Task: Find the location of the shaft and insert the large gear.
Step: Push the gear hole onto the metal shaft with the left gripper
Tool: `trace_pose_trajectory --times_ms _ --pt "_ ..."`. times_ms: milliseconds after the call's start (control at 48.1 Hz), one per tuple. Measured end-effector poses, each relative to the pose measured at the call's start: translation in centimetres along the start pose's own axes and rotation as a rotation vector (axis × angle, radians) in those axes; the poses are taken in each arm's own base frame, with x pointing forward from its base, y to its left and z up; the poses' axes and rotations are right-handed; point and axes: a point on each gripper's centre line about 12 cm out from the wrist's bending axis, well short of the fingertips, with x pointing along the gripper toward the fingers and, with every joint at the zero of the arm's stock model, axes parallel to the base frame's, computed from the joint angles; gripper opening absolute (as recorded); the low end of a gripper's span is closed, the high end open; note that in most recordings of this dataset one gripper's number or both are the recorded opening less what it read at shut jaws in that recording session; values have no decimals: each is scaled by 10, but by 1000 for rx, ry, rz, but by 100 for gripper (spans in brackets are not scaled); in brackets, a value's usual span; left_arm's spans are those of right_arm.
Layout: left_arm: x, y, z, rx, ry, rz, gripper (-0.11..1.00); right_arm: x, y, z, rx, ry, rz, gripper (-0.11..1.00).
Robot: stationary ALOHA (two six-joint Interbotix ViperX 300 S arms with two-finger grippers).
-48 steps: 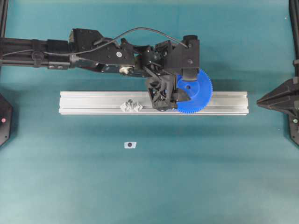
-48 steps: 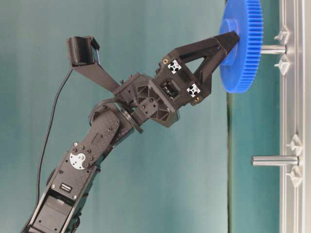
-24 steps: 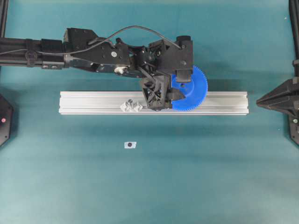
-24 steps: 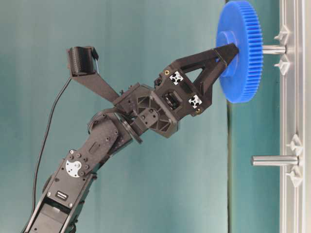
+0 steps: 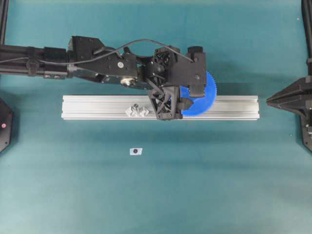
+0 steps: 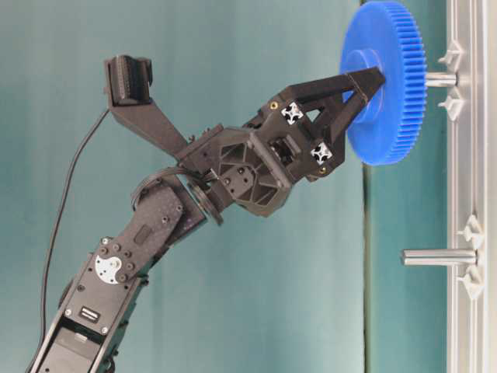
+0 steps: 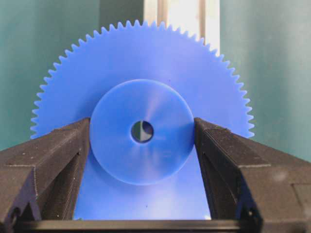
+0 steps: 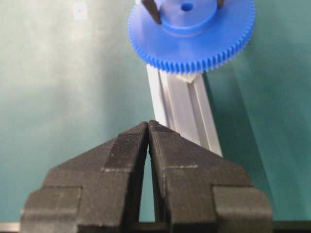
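Note:
The large gear (image 7: 146, 63), a bright blue toothed disc, is held by its raised hub between the fingers (image 7: 63, 145) of my left gripper (image 7: 142, 133). From table level the large gear (image 6: 386, 81) faces the rail, its centre in line with the upper shaft (image 6: 441, 78). That pin's tip is hidden behind the gear's rim. From overhead the large gear (image 5: 204, 100) hangs over the rail with my left gripper (image 5: 191, 97) on it, hiding that pin. My right gripper (image 8: 148, 124) is shut on nothing and rests at the right edge (image 5: 271, 101).
The aluminium rail (image 5: 97, 107) lies across the middle of the teal table. A second upright pin (image 6: 439, 256) stands between two translucent mounts (image 5: 137, 111), left of the gripper. A small white tag with a dark dot (image 5: 135, 151) lies in front of the rail.
My left gripper has carried the gear a little leftward along the rail and closer to it. Less of the upper pin shows between gear and rail. The right arm has moved slightly toward the back.

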Motion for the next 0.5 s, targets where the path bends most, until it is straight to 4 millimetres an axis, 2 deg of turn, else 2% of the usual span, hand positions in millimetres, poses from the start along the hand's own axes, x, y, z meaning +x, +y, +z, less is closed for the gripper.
trace_pose_trajectory --times_ms 229,395,499 --pt "-3 -7 10 6 -23 -8 72 -1 0 0 3 -5 -1 14" --pt "-2 -13 10 25 -20 -16 72 0 -1 -1 1 -5 -4 14" --pt "-2 -10 12 17 -36 -10 72 0 -1 -1 2 -8 -6 14"
